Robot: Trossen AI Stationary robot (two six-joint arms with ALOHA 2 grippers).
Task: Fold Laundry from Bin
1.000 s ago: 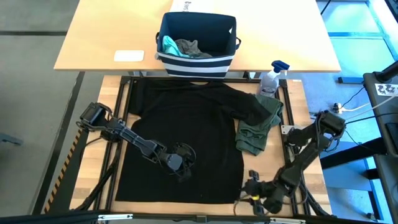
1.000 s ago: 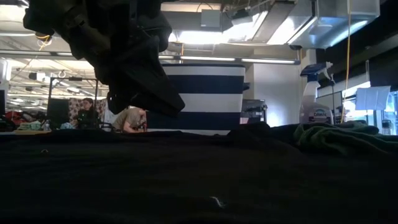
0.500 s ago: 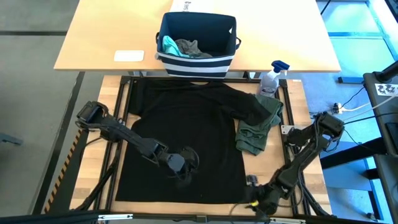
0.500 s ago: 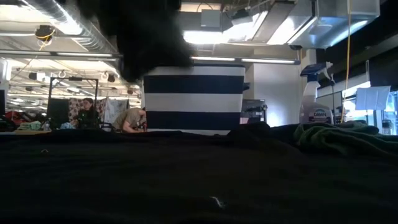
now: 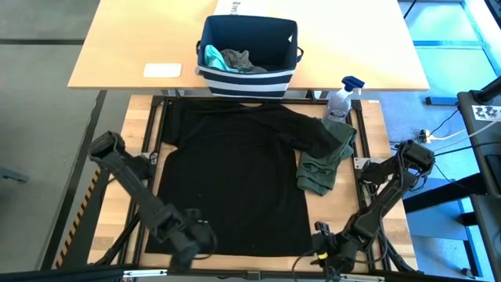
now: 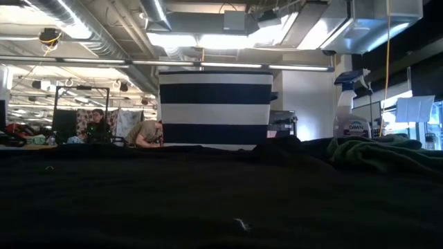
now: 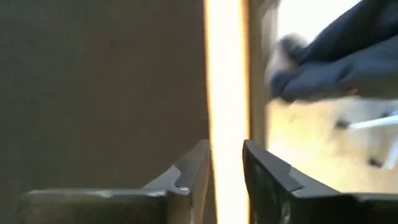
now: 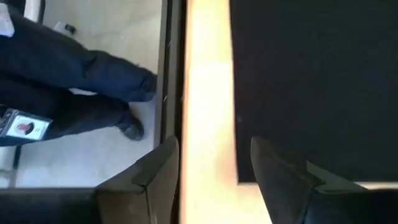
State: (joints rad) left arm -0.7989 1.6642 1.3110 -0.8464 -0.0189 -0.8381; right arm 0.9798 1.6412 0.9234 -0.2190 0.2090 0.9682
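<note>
The large black T-shirt [image 5: 235,172] lies spread flat on the wooden table, its collar toward the far edge. An olive-green piece [image 5: 325,160] lies bunched under the shirt's right sleeve. The navy striped bin [image 5: 247,78] stands on the light table beyond, with a teal piece [image 5: 211,55] and a grey piece [image 5: 239,59] inside. My left gripper [image 5: 196,239] hangs near the shirt's near left corner, its fingers [image 7: 193,174] a little apart with nothing between them. My right gripper [image 5: 322,249] stands open above the shirt's near right corner [image 8: 298,93].
A spray bottle [image 5: 340,100] stands at the table's far right corner, close to the olive piece. A white card [image 5: 163,70] lies on the light table left of the bin. A person's legs [image 8: 74,81] show on the floor beyond the near edge.
My left gripper has left the middle of the black shirt, risen, and swung toward the table's near left corner, passing out of the low view. The shirt lies as before. My right gripper has stayed at the near right corner.
</note>
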